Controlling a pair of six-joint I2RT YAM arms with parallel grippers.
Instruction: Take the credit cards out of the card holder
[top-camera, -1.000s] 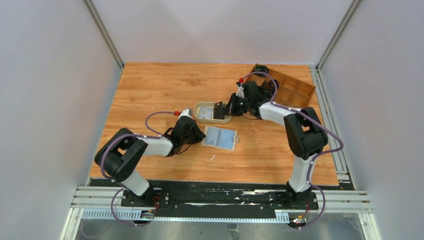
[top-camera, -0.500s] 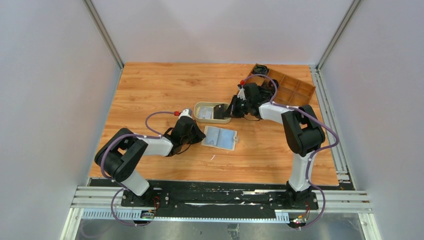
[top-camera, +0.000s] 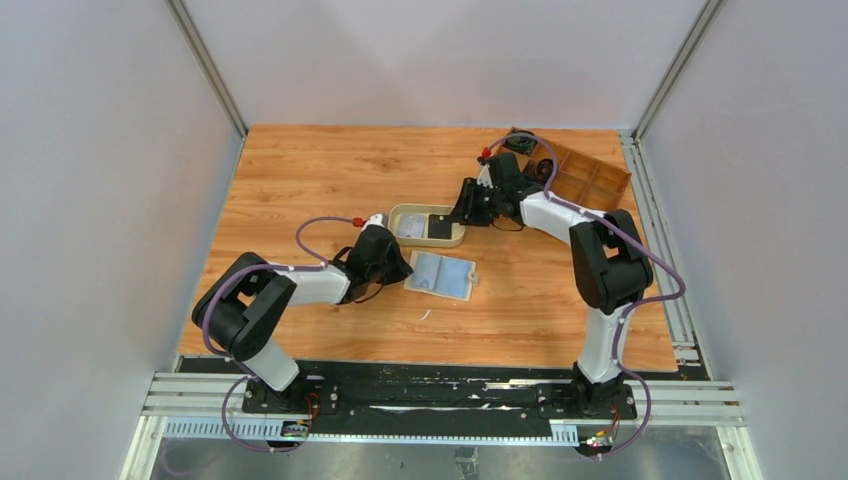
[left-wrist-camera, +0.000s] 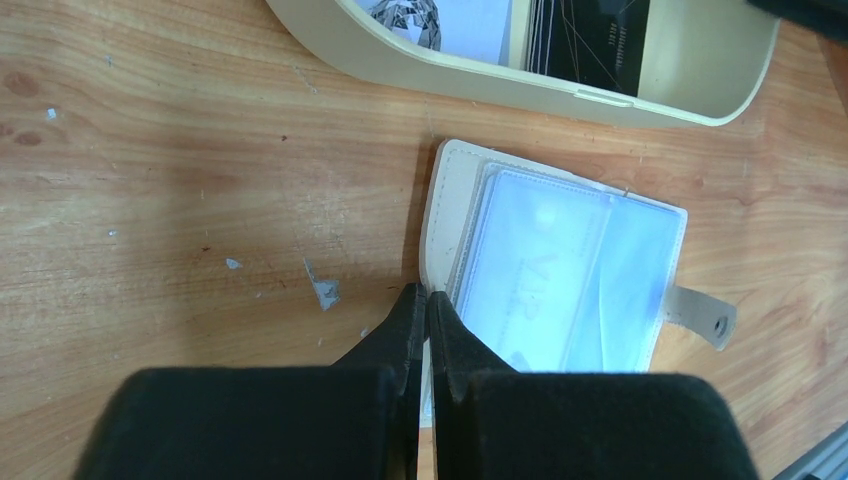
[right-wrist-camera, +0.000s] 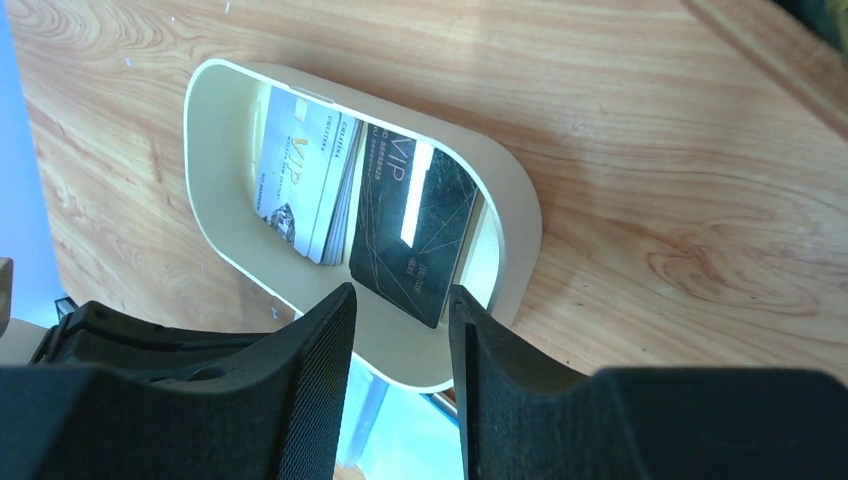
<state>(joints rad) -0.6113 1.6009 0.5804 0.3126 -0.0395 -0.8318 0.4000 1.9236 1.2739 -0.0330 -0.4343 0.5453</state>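
Note:
The beige card holder (top-camera: 440, 274) (left-wrist-camera: 450, 200) lies open on the table, a pale blue credit card (left-wrist-camera: 560, 280) showing under its clear sleeve. My left gripper (top-camera: 398, 268) (left-wrist-camera: 427, 297) is shut, its tips resting at the holder's left edge with nothing visible between them. A black credit card (right-wrist-camera: 415, 235) (top-camera: 438, 226) and white credit cards (right-wrist-camera: 305, 185) lie in the oval beige dish (right-wrist-camera: 520, 200) (top-camera: 410, 211). My right gripper (right-wrist-camera: 400, 300) (top-camera: 466, 210) hangs open just above the dish's right end, holding nothing.
A brown wooden compartment tray (top-camera: 580, 180) stands at the back right, behind my right arm. The holder's snap tab (left-wrist-camera: 705, 315) sticks out on its right side. Small white scraps (left-wrist-camera: 322, 290) lie on the wood left of the holder.
My right gripper has opened, left the black card in the dish and moved only slightly toward the right. My left arm shifted slightly, its gripper still shut at the holder.

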